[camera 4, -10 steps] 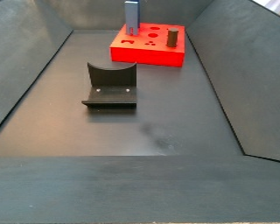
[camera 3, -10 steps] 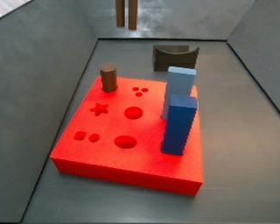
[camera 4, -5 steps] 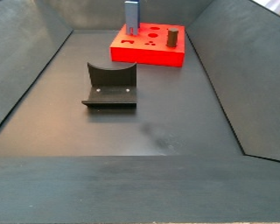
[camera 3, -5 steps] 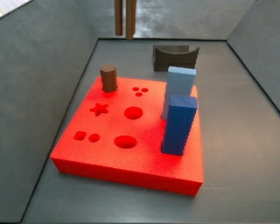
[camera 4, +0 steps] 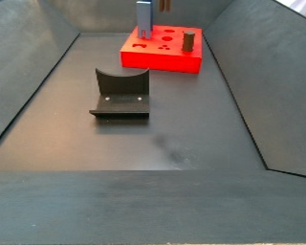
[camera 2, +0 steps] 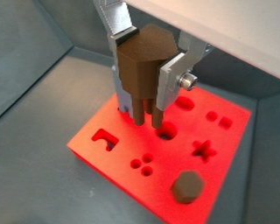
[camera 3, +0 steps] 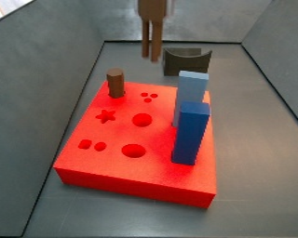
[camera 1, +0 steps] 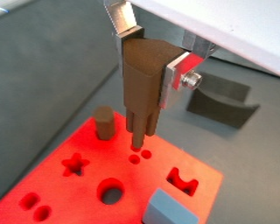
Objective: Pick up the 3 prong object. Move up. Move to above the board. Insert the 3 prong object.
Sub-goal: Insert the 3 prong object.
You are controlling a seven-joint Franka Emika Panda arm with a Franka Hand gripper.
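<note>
Your tool (camera 1: pixel 149 79) grips the 3 prong object (camera 1: pixel 145 87) above the board (camera 1: pixel 95 188); if the prongs miss the dot holes (camera 1: pixel 139 156), they jam.

The gripper (camera 1: pixel 150 66) holds the 3 prong object (camera 1: pixel 143 87) in open air above the board (camera 3: pixel 120 153). Under the prongs nothing blocks the way. The brown peg (camera 3: pixel 115 84) stands close by, and two blue blocks (camera 3: pixel 192 130) stand tall on the other side.

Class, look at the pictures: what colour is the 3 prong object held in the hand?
Brown, wood-coloured. The 3 prong object shows best in a wrist view, clamped in the hand above the red board.
</note>
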